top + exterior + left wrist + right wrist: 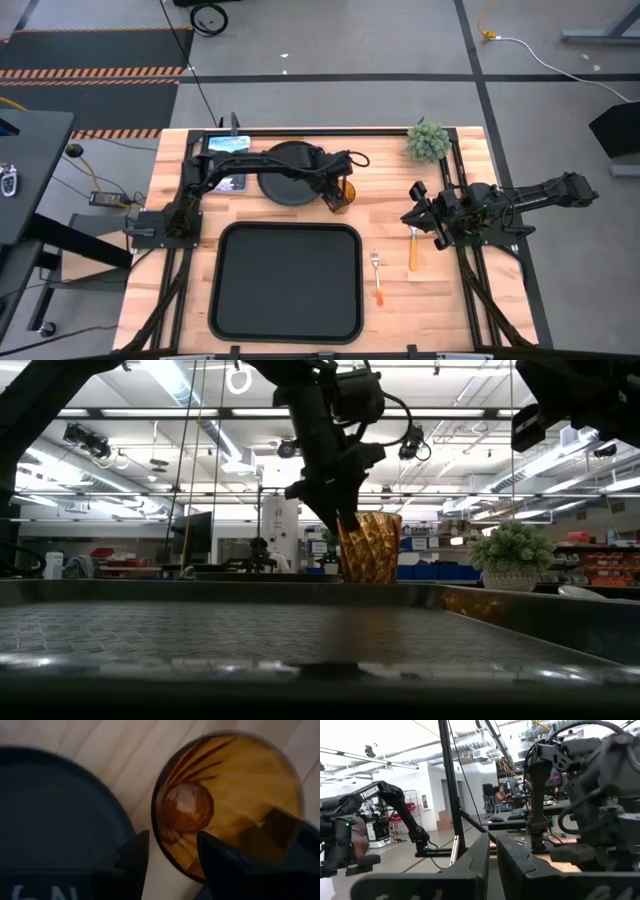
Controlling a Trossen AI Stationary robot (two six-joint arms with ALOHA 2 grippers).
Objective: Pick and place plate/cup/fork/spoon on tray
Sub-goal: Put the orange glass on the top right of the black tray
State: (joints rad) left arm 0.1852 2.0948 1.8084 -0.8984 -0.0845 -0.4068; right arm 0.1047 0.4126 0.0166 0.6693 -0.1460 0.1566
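Observation:
The amber cup (345,192) stands on the table just right of the round black plate (290,172); it also shows in the low view (370,548). My left gripper (172,855) is over the cup, open, with one finger inside it and one outside, on either side of the cup's wall on its plate side. The spoon (413,250) and the fork (377,275) lie on the table right of the black tray (287,280). My right gripper (420,215) is shut and empty, raised above the spoon's bowl end.
A small potted plant (428,142) stands at the far right of the table. A dark flat device (225,145) lies at the far left, beside the plate. The plate's rim (115,815) lies close to the cup.

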